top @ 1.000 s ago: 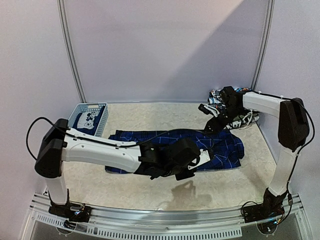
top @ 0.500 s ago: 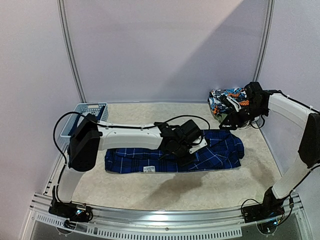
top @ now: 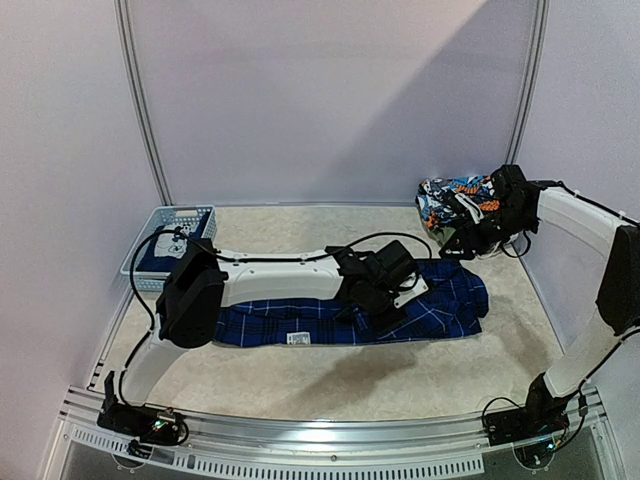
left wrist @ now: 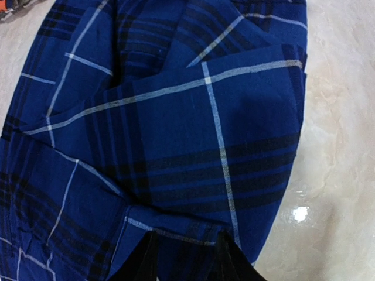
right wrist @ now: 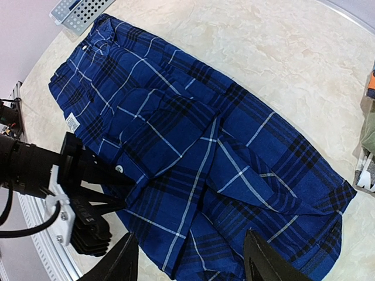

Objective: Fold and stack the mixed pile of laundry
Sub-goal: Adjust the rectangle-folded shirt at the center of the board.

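Note:
The blue-and-black plaid shirt (top: pixel 450 300) lies spread flat across the table. It fills the left wrist view (left wrist: pixel 176 117) and shows in the right wrist view (right wrist: pixel 199 146). My left gripper (top: pixel 400 305) is low over its middle. The fingers stand partly apart at a folded cuff edge (left wrist: pixel 186 257), with no cloth pinched between them. It also shows in the right wrist view (right wrist: pixel 108 175). My right gripper (top: pixel 462 240) hovers open and empty above the shirt's right end (right wrist: pixel 190 263). A colourful heap of garments (top: pixel 455 198) sits at the back right. A navy garment (top: pixel 160 262) lies in the basket.
The light-blue slotted basket (top: pixel 175 215) stands at the back left; its corner shows in the right wrist view (right wrist: pixel 79 12). A white label (top: pixel 297 338) marks the shirt's near edge. The left arm lies across the shirt's left half. Side walls close in on both sides.
My left arm has come down lower over the middle of the shirt. My right gripper has drawn back to the right, next to the colourful heap.

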You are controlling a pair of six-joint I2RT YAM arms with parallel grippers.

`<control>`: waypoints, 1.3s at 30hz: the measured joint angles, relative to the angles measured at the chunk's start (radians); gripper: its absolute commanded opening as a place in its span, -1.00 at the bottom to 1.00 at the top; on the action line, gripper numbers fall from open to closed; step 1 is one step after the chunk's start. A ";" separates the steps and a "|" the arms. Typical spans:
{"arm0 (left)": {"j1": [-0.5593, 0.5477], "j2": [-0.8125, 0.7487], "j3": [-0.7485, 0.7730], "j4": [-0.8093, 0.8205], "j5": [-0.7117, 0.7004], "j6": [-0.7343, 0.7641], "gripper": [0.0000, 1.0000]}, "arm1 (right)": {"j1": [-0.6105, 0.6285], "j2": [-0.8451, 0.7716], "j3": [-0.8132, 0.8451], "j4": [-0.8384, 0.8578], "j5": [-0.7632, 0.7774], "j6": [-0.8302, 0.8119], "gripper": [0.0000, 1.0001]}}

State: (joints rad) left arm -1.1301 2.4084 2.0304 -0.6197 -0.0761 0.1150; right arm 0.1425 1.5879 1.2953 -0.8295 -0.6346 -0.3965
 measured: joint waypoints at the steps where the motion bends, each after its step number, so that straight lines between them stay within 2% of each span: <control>1: 0.000 0.011 0.013 -0.009 0.003 0.000 -0.26 | 0.000 0.001 0.000 0.000 -0.002 0.000 0.22; 13: 0.000 0.034 0.031 -0.057 0.089 0.001 -0.18 | -0.002 0.006 0.000 0.000 -0.009 0.000 0.22; 16: 0.000 0.034 0.032 -0.059 0.092 0.004 -0.21 | -0.002 0.011 0.000 0.000 -0.014 0.000 0.22; 23: 0.000 0.038 0.080 -0.084 -0.024 0.004 -0.35 | -0.002 0.019 0.000 0.000 -0.027 0.000 0.22; 27: 0.000 0.038 0.084 -0.086 -0.078 0.006 -0.28 | -0.002 0.019 0.000 0.000 -0.031 0.000 0.22; 32: -0.002 0.038 0.084 -0.095 -0.062 0.015 -0.23 | -0.002 0.019 0.000 -0.001 -0.034 -0.001 0.22; 36: -0.004 0.040 0.090 -0.117 -0.031 0.024 -0.32 | -0.002 0.019 0.000 -0.001 -0.034 -0.001 0.22; 39: -0.006 0.047 0.112 -0.135 -0.027 0.035 -0.56 | -0.002 0.019 0.000 -0.001 -0.034 -0.001 0.22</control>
State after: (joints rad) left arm -1.1358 2.4550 2.1426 -0.7544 -0.1032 0.1497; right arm 0.1406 1.6070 1.2949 -0.8307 -0.6685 -0.3977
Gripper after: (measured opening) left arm 0.319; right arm 0.611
